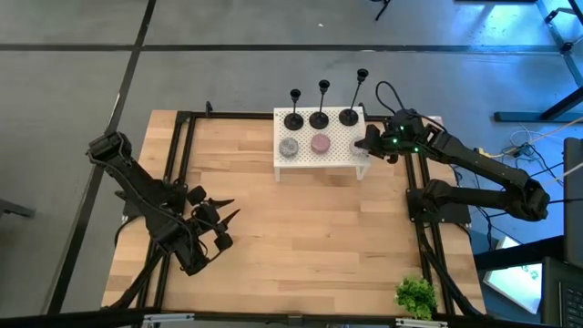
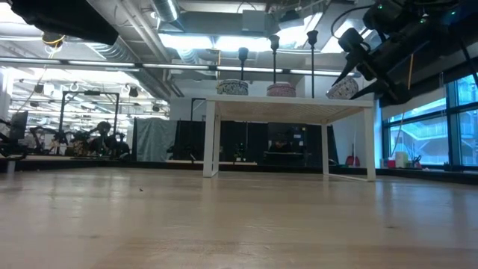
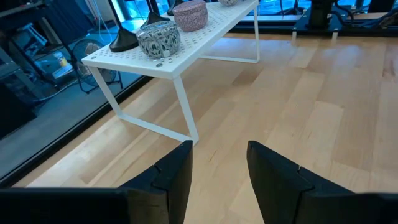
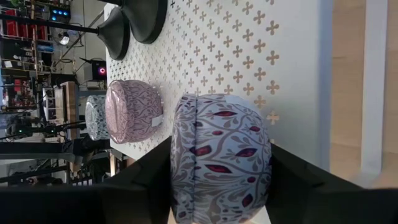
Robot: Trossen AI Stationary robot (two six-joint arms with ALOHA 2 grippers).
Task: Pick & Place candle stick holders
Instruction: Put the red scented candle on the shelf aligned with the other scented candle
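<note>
Three black candle stick holders (image 1: 319, 118) of differing heights stand by their round bases in a row along the far edge of the white perforated stand (image 1: 342, 137). None is touched. A grey tin (image 1: 289, 147) and a pink tin (image 1: 321, 143) sit on the stand's near side. My right gripper (image 1: 364, 144) is at the stand's right end, shut on a third round tin (image 4: 221, 165), pale with red leaves. My left gripper (image 1: 226, 228) is open and empty over the table's near left part, also shown in its wrist view (image 3: 217, 180). My right gripper pinches the pale tin by its round side wall (image 4: 186, 155) between its two fingers (image 4: 143, 180), one on each side. The fingers slant down from the table's right side. In the low view the tin (image 2: 342, 88) is tilted at the stand's right end; whether it is clear of the stand I cannot tell.
The stand stands on thin white legs (image 2: 210, 138) at the table's far middle. A green plant sprig (image 1: 415, 296) lies at the near right corner. Bare wood (image 1: 310, 237) lies between the arms. Black frame rails (image 1: 182, 155) run along the table's sides.
</note>
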